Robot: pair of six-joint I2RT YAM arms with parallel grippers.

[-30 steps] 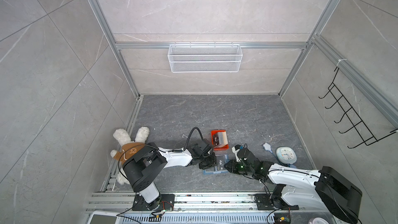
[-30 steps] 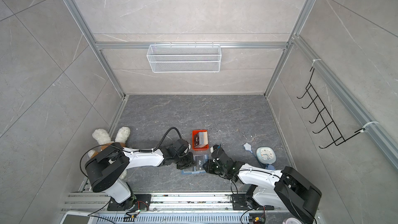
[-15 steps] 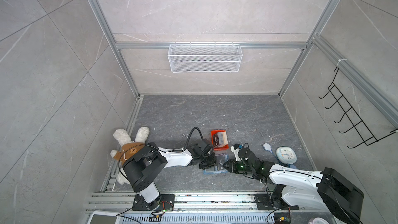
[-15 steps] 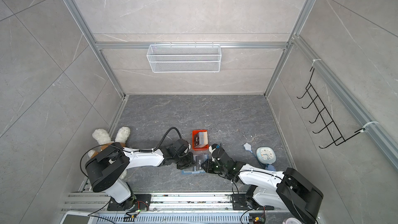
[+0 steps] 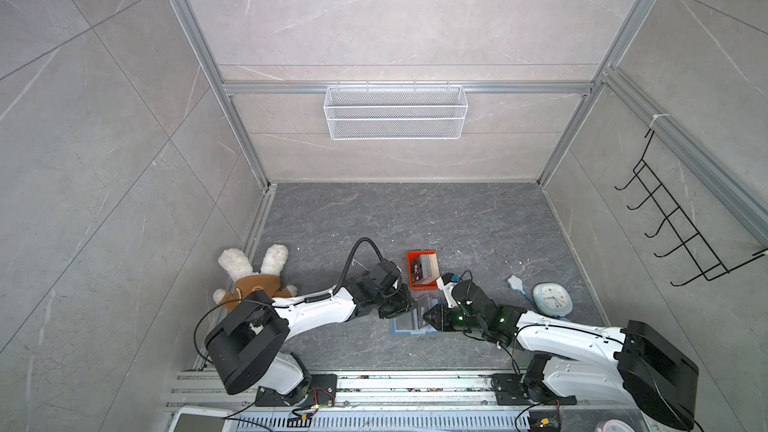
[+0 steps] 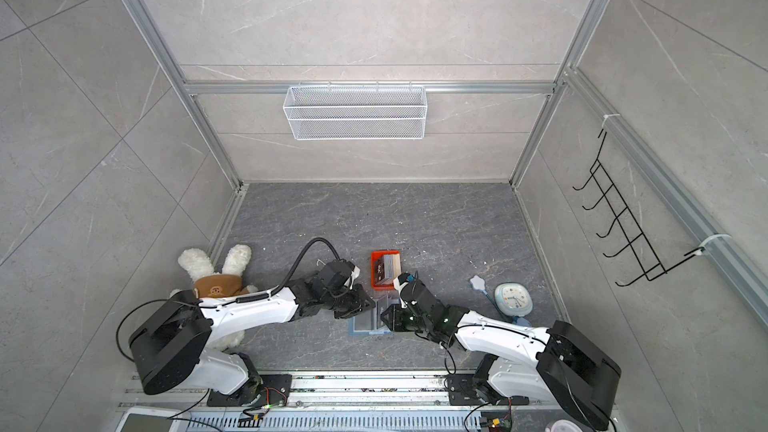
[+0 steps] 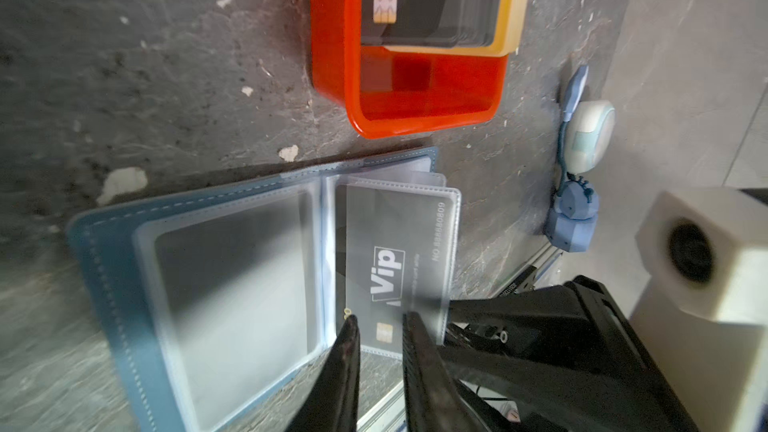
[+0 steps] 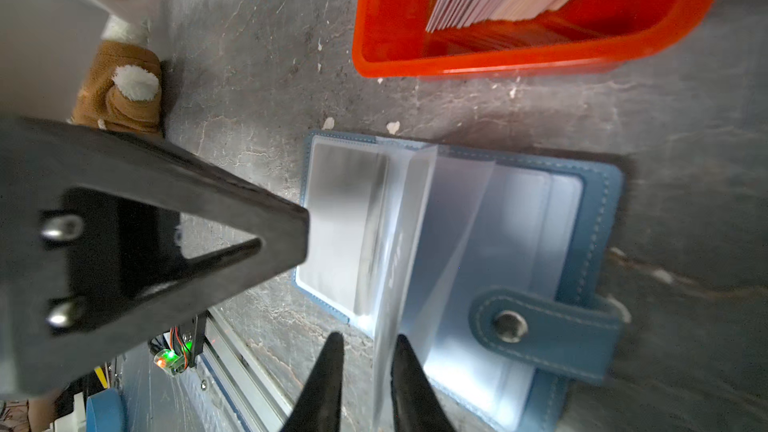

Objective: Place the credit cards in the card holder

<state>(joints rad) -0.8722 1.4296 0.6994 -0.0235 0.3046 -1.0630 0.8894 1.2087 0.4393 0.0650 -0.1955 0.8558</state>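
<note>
On the grey floor [image 5: 374,218], between the two arms, the card holder [image 5: 402,321] is laid open and flat, just beside the orange tray [image 5: 420,252], on the side nearer the arm bases. In both top views it is partly hidden by the grippers. Only in the left wrist view is a dark card [image 7: 395,259] marked "Vip" seen, tucked inside a clear pocket. The snap tab [image 8: 540,326] is shown only in the right wrist view.

The credit cards [image 7: 415,2] are stood on edge in the tray. The holder's long side is stretched from one arm toward the other, and its fold is pointed at the tray.

The left gripper [image 7: 380,320] is seen a little spread over the dark card's end. The right gripper [image 8: 368,336] is a little spread too. A raised clear leaf [image 8: 415,243] is stood between its fingers and is not seen to be squeezed.
</note>
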